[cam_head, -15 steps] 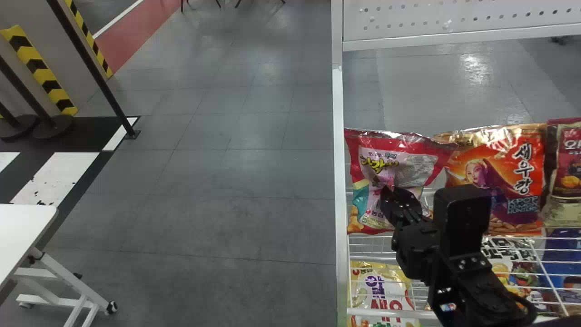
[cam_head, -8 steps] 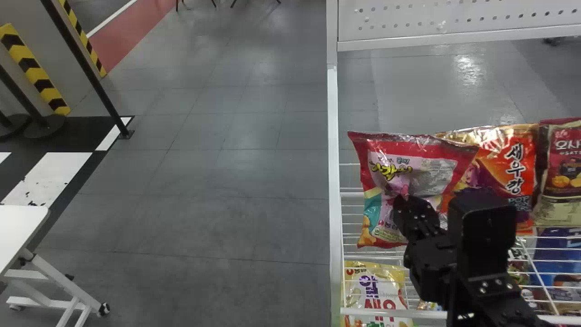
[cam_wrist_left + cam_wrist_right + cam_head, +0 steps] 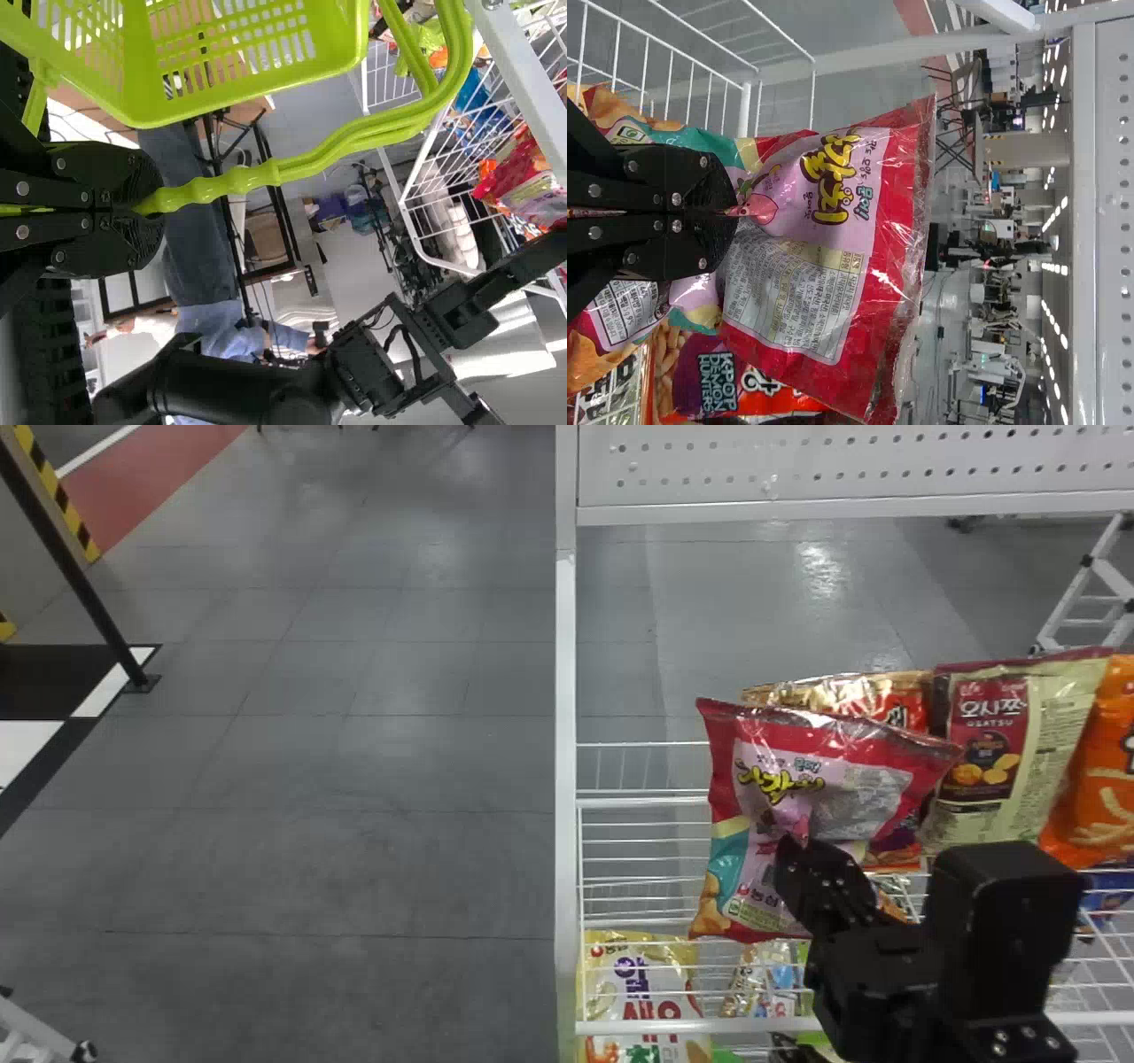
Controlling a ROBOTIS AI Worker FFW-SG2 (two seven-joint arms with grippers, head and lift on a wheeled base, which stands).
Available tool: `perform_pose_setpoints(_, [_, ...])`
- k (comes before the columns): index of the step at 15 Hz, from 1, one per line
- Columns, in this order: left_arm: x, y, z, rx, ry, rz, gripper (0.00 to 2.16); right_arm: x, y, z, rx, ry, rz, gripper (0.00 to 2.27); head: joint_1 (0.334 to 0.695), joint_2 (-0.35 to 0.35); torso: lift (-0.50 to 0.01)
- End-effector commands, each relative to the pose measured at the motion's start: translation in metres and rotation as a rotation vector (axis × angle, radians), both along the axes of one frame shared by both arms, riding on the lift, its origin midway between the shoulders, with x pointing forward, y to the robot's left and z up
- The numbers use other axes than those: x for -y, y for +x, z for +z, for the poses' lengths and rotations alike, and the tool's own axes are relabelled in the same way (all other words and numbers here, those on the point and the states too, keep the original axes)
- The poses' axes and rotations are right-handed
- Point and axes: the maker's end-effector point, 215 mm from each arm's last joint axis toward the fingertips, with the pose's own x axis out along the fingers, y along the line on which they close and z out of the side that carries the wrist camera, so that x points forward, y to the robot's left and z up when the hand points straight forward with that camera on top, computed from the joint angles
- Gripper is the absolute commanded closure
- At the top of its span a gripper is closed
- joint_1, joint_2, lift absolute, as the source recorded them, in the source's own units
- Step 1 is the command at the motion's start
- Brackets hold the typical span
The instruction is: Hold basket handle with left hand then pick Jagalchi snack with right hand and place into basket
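So, largest first: the white wire shelf [image 3: 567,779] takes up the right half of the head view, with its perforated panel [image 3: 850,460] along the upper right. Next comes the green basket [image 3: 146,102], seen in the left wrist view, its slotted wall near the left arm's hand. The Jagalchi snack [image 3: 753,757], a pink and red bag, is right of centre in the head view, tilted a little and in front of a gold and red bag [image 3: 824,691]. A beige and maroon bag [image 3: 1010,788] leans farther right, and a yellow and white bag [image 3: 651,992] is low in the frame, beneath the snack. Smaller again, the right hand [image 3: 733,212] is closed on the snack, pinching the front of the film, and the left hand [image 3: 146,202] is closed around the basket's thin, wavy handle [image 3: 257,175]. As for progress, two parts look done: the handle is held and the snack is picked. What is left, I judge, is to bring the bag over the basket's opening, lower it in and let go, keeping that pinch firm meanwhile
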Motion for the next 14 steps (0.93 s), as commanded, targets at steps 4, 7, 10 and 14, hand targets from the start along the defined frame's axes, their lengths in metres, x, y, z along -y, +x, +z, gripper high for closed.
perform_pose_setpoints(4, [0.000,-0.001,0.002,-0.002,-0.009,-0.003,2.15,0.041,-0.043,-0.025,-0.131,0.073,-0.003,2.24,0.695,-0.055,-0.008])
perform_pose_setpoints(7, [-0.001,0.001,0.001,0.000,-0.008,0.000,2.15,0.059,-0.087,-0.044,-0.297,0.159,0.022,2.24,0.695,-0.102,-0.008])
perform_pose_setpoints(10, [0.001,0.002,0.001,-0.003,-0.014,0.005,2.15,0.066,-0.128,-0.058,-0.460,0.219,0.054,2.24,0.695,-0.171,-0.008])
perform_pose_setpoints(14, [0.004,0.003,-0.001,-0.005,-0.022,0.003,2.15,0.040,-0.173,-0.072,-0.628,0.345,0.145,2.24,0.695,-0.211,-0.008])
